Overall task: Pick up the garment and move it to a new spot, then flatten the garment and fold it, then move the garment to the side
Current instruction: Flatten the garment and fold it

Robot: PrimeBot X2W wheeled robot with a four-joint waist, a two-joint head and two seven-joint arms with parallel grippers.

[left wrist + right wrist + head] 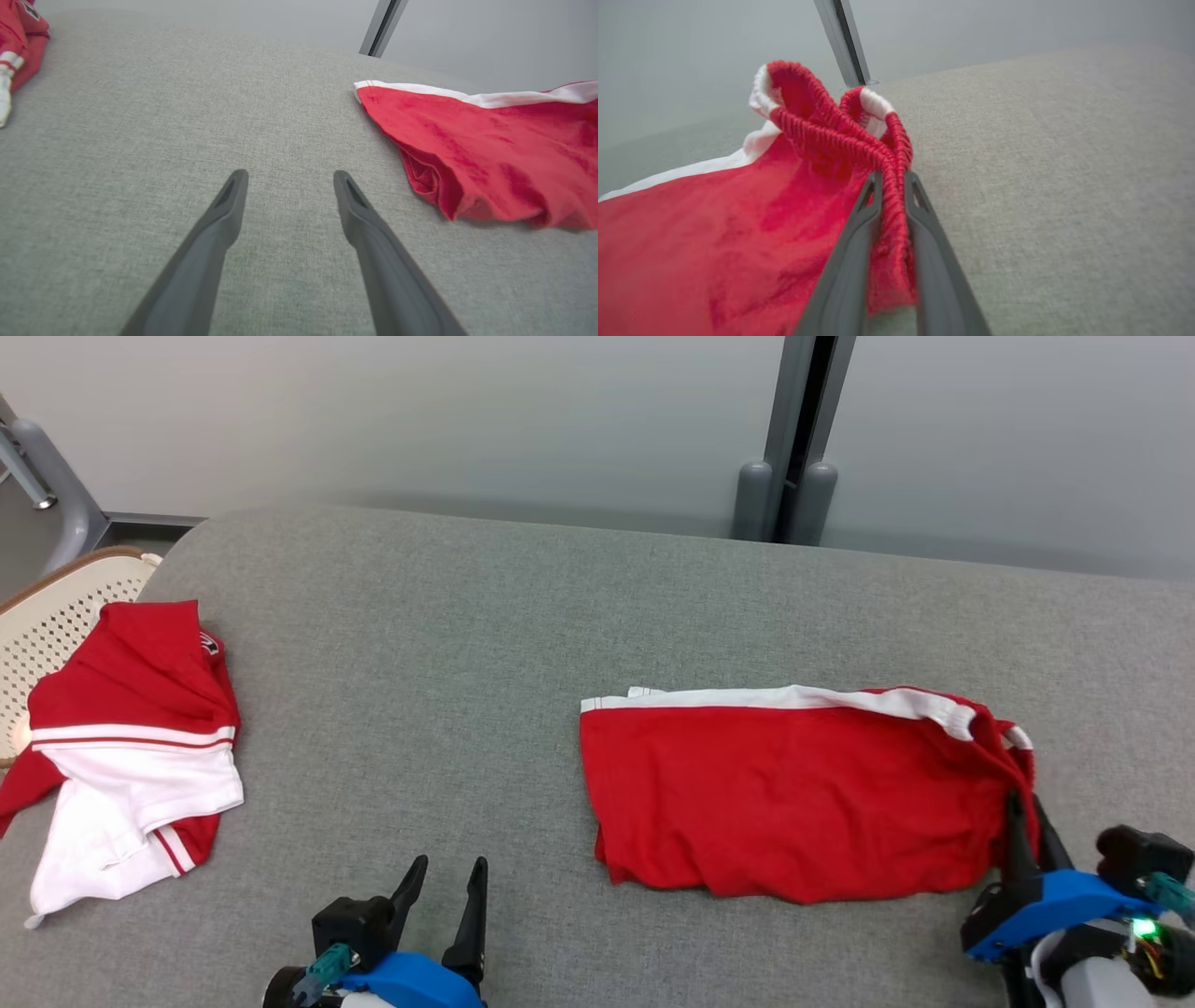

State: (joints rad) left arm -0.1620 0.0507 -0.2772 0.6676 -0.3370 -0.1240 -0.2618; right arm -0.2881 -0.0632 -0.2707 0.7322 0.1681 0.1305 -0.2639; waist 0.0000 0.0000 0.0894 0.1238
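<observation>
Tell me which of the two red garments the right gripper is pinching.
The red shorts with the white side stripe, clamped at the ribbed waistband. The red-and-white top lies crumpled far left, untouched.

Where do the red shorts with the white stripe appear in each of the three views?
Head view: red shorts right of centre, waistband end at the right gripper.
Left wrist view: red shorts at the right edge, middle height.
Right wrist view: red shorts at lower left, waistband between the fingers.
Shared landmark: the grey post behind.
</observation>
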